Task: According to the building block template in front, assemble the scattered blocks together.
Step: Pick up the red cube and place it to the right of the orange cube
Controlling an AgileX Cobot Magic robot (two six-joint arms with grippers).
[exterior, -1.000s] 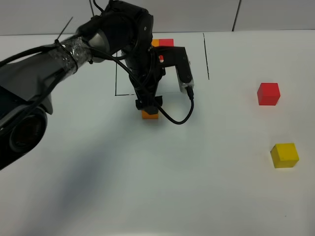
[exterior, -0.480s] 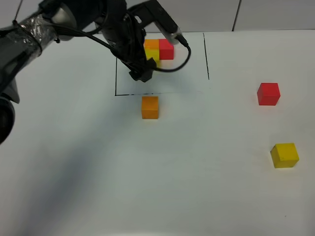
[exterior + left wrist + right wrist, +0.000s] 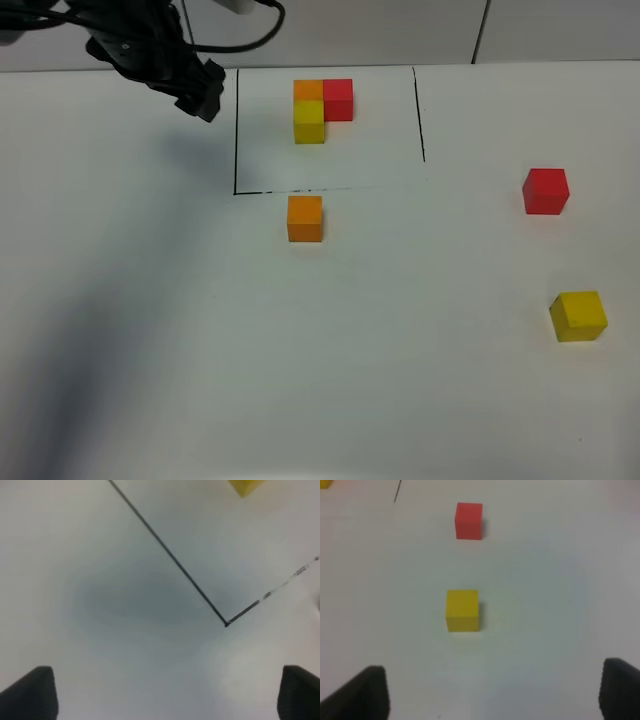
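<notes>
White table (image 3: 150, 350): orange cube (image 3: 305, 218) sits just below the template (image 3: 322, 108) frame, red cube (image 3: 545, 190) and yellow cube (image 3: 578, 316) well off right, left gripper (image 3: 205, 92) and right gripper (image 3: 495, 692) both spread empty, so I reckon the right should square over red, then seat it flush beside orange.

**One high overview, two wrist cameras close over the table**

The exterior high camera sits above the near side of the plain white tabletop (image 3: 150, 330). It tilts down towards the pale far wall (image 3: 400, 30) and is far enough off to take in the whole work area. The left wrist camera rides behind the left gripper (image 3: 165, 692) and faces down from close above the surface. With the overview it shares the near-left corner of the thin black drawn rectangle (image 3: 226, 624) and a sliver of the framed cluster's small yellow cube (image 3: 245, 486). The right wrist camera, behind the right gripper (image 3: 490, 690), looks down at a slant from farther off. With the overview it shares the loose small red matte cube (image 3: 469, 520) and the loose small yellow matte cube (image 3: 462, 610).
</notes>
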